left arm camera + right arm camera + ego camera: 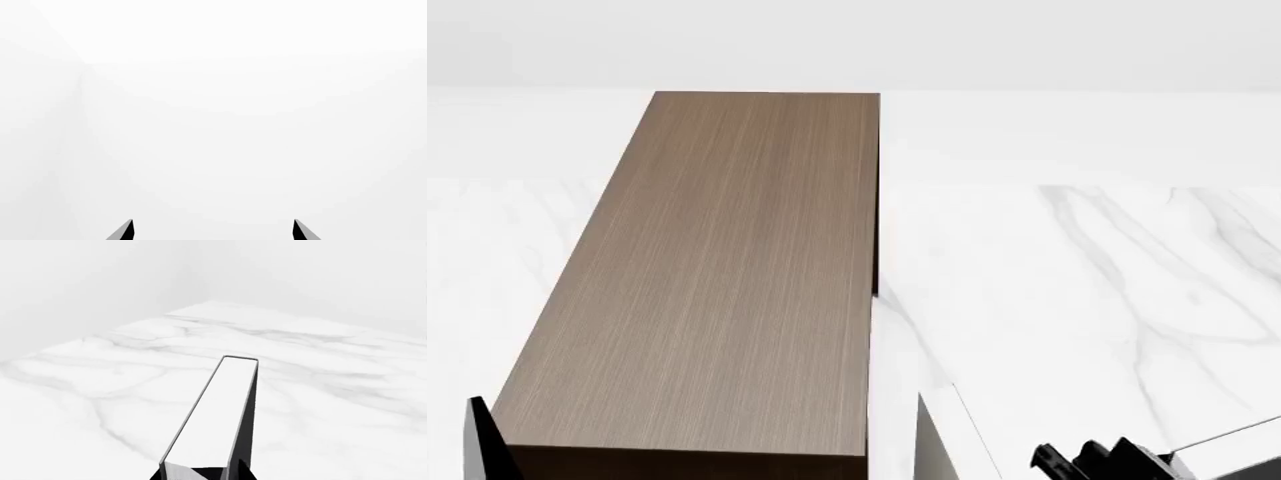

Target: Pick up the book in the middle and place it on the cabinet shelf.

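The grey-covered book (217, 420) with white page edges sticks out from my right gripper (203, 475), which is shut on its near end and holds it above the marble floor. In the head view the book (934, 450) shows at the bottom right corner, with my right gripper (1068, 462) beside it. The brown wood-grain cabinet shelf (721, 280) shows its flat top in the middle-left. My left gripper (213, 230) is open and empty, facing a white wall. One of its fingers (481, 440) shows at the cabinet's near left corner.
White marble floor (1094, 290) lies right of the cabinet and runs back to a white wall (961, 40). The two paler books are out of view.
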`<state>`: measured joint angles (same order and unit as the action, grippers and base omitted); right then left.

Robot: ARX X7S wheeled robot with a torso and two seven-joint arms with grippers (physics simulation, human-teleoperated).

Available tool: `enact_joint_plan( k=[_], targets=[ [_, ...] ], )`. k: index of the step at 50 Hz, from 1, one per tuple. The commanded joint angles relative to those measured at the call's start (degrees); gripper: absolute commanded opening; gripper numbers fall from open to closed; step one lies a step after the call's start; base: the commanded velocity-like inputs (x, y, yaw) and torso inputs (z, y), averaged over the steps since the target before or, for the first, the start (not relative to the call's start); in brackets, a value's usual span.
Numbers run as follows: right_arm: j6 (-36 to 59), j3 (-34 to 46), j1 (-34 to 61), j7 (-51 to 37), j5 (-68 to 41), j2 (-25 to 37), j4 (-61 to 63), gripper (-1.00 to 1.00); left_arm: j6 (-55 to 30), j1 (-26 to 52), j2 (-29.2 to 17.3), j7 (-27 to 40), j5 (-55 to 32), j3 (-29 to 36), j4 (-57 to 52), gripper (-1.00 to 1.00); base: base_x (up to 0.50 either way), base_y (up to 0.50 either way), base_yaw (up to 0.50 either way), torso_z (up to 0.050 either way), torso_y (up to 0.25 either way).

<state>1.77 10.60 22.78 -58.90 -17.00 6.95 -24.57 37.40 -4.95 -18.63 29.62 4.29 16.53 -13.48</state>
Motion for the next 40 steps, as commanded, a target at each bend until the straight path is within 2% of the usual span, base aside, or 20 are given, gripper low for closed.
enact_joint_plan(
  k=[1, 17, 27, 40],
  targets=[
    [-1.87, 0.52, 0.45, 1.08, -0.39, -0.08, -1.94, -1.00, -0.06, -0.14, -0.22, 0.13, 0.06, 0.27, -0.30, 1.00, 0.00, 0.00, 0.00, 0.000, 0.000],
    [-2.97, 1.46, 0.42, 1.32, -0.27, 0.70, 0.16, -1.00, 0.50, -0.12, -0.50, 0.30, 0.09, 0.72, 0.14, 1.00, 0.00, 0.00, 0.00, 0.000, 0.000],
    [-0.86, 2.02, 0.90, 4.27, -2.61, 4.08, 12.65, -1.00, 0.01, 0.00, -0.76, 0.39, -0.36, 0.79, -0.16, 1.00, 0.00, 0.00, 0.00, 0.000, 0.001],
    [0.24, 3.97, 3.69, 1.01, 4.79, 8.29, 21.57, -1.00, -0.54, 0.37, -0.90, 0.76, -0.72, 0.69, -0.12, 1.00, 0.00, 0.00, 0.00, 0.000, 0.001]
  ],
)
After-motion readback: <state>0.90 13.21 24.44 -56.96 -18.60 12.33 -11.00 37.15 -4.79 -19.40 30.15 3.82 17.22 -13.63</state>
